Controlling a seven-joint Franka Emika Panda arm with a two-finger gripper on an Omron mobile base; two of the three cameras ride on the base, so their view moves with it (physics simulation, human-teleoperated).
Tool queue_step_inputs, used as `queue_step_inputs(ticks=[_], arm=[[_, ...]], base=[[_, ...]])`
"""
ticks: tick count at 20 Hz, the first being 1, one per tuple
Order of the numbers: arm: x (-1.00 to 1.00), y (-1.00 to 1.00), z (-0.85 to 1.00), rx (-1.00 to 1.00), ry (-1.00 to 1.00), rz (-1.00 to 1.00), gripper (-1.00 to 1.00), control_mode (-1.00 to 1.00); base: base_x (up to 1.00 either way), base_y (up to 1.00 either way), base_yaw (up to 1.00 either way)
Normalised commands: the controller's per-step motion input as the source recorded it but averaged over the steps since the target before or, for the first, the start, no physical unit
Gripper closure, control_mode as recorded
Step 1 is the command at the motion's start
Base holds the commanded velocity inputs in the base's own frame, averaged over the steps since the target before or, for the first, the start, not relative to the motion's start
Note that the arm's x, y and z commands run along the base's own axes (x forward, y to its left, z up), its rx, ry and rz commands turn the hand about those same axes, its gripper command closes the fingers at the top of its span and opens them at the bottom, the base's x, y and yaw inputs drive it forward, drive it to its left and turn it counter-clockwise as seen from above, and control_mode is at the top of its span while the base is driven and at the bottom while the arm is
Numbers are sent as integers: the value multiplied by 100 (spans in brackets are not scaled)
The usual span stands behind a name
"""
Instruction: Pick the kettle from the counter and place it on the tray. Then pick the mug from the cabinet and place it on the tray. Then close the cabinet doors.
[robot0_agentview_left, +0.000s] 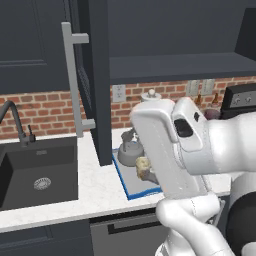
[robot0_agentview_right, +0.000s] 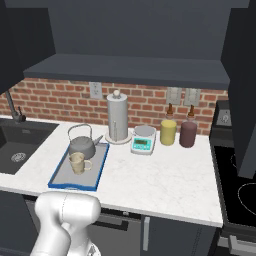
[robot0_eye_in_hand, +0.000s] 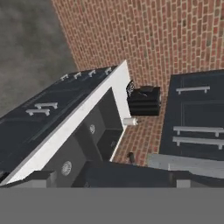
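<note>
Kettle (robot0_agentview_right: 82, 143): upright on the far end of the tray, arched handle up, spout toward 3 o'clock in the right base view.
Mug (robot0_agentview_right: 77, 162): on the tray just in front of the kettle, handle toward 3 o'clock; close to the kettle — contact between them cannot be judged.
Tray (robot0_agentview_right: 97, 172): flat on the counter, between the sink and the scale, long side running front to back.
Counter (robot0_agentview_right: 160, 175): white worktop; black sink (robot0_agentview_right: 20, 145) at its 9 o'clock end.
Cabinet (robot0_agentview_right: 125, 70): above the tray, shelf bare.
Cabinet doors: left door (robot0_agentview_left: 95, 75) swung out toward the camera in the left base view, silver bar handle (robot0_agentview_left: 75, 80) on its edge; right door (robot0_agentview_right: 245, 90) also swung out.
Gripper: fingers spread wide with nothing between them — the hand view looks along the sink and brick wall, well apart from the tray.
Other items: tall grey cylinder (robot0_agentview_right: 118, 122), scale (robot0_agentview_right: 143, 139), yellow cylinder (robot0_agentview_right: 168, 131) and maroon cylinder (robot0_agentview_right: 188, 132) stand in a row at 1 to 3 o'clock of the kettle.
</note>
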Motion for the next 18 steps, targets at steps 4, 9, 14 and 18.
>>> queue_step_inputs(ticks=[4, 9, 14, 18], arm=[[24, 69, 0, 0, -9, -11, -100, -100], [41, 58, 0, 0, -8, -5, -100, -100], [15, 42, 6, 0, 0, 0, -100, -100], [39, 38, 9, 1, 0, -1, -100, -100]], base=[[0, 0, 0], [0, 0, 0], [0, 0, 0], [0, 0, 0]])
